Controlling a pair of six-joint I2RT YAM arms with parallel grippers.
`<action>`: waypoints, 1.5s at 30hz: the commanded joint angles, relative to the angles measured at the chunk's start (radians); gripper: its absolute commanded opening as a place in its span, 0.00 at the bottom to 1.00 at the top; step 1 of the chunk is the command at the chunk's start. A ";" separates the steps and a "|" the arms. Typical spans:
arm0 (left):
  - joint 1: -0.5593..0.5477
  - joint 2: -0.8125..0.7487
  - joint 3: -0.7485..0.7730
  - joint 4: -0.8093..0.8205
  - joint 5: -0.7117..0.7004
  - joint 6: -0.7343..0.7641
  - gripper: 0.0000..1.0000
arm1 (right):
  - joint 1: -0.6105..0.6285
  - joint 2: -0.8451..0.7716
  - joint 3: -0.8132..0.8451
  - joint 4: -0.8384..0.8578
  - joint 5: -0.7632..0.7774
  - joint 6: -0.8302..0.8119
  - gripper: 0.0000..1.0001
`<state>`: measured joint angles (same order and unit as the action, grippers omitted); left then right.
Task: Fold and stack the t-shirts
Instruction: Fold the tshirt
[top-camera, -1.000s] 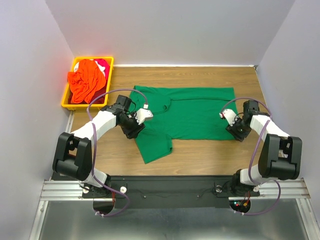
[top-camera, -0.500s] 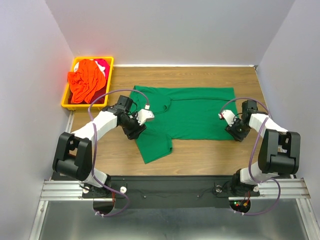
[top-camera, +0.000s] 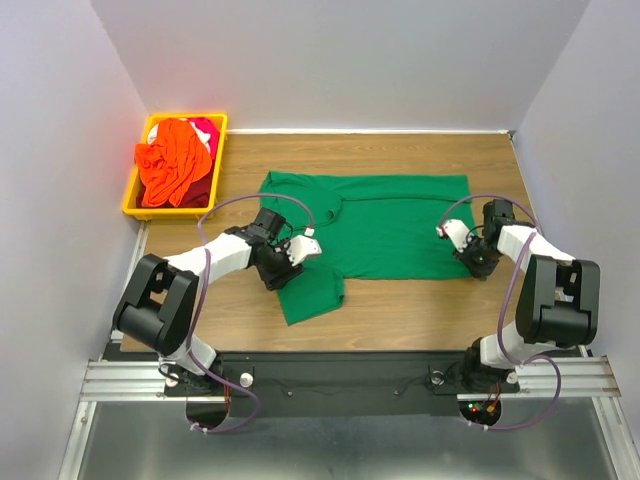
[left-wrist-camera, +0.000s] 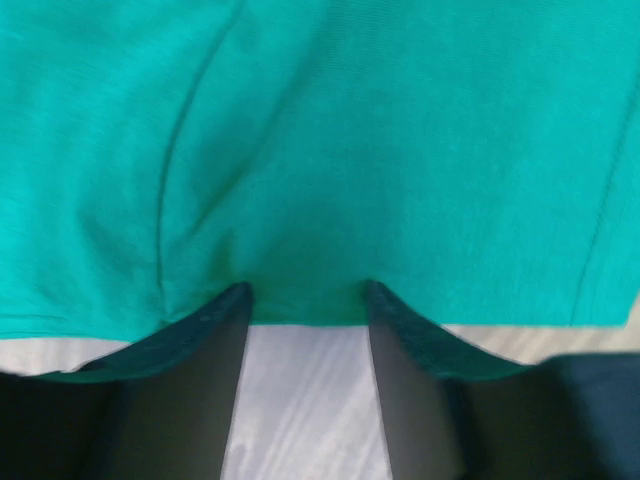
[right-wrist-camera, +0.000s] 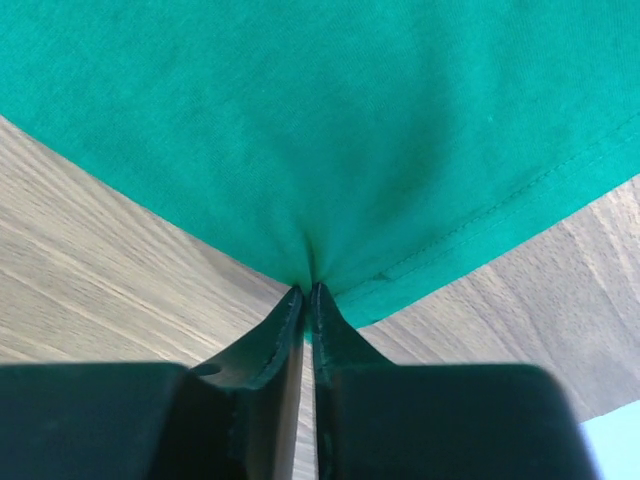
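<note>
A dark green t-shirt (top-camera: 385, 225) lies spread flat in the middle of the wooden table. My left gripper (top-camera: 283, 272) is open at its near left part. In the left wrist view the two fingertips (left-wrist-camera: 240, 297) straddle the edge of the green t-shirt (left-wrist-camera: 350, 130). My right gripper (top-camera: 476, 262) is at the shirt's near right corner. In the right wrist view the right gripper (right-wrist-camera: 310, 290) is shut on the hem, and the green t-shirt (right-wrist-camera: 330, 120) puckers at the tips. An orange t-shirt (top-camera: 170, 165) and a red-pink one (top-camera: 206, 128) lie crumpled in the bin.
The yellow-orange plastic bin (top-camera: 218, 160) stands at the far left corner of the table (top-camera: 420, 305). Grey walls close in the left, far and right sides. A narrow green flap (top-camera: 312, 295) of the shirt reaches toward the near edge.
My left gripper has slid right and nearer, onto the shirt's near left part, still open. My right gripper has shut on the hem at the near right corner.
</note>
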<state>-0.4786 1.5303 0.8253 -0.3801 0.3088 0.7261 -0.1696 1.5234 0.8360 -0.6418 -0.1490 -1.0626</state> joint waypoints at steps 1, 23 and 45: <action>-0.023 0.045 -0.048 0.067 -0.079 -0.010 0.54 | -0.002 0.031 -0.005 0.025 0.009 -0.010 0.08; -0.023 -0.300 0.087 -0.353 0.049 -0.034 0.00 | -0.016 -0.207 0.080 -0.194 0.029 -0.002 0.01; 0.193 0.174 0.632 -0.350 0.105 0.030 0.00 | -0.031 0.334 0.664 -0.225 -0.040 0.052 0.01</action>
<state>-0.3073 1.6657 1.3804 -0.7204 0.3946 0.7303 -0.1905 1.8099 1.4178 -0.8639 -0.1795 -1.0218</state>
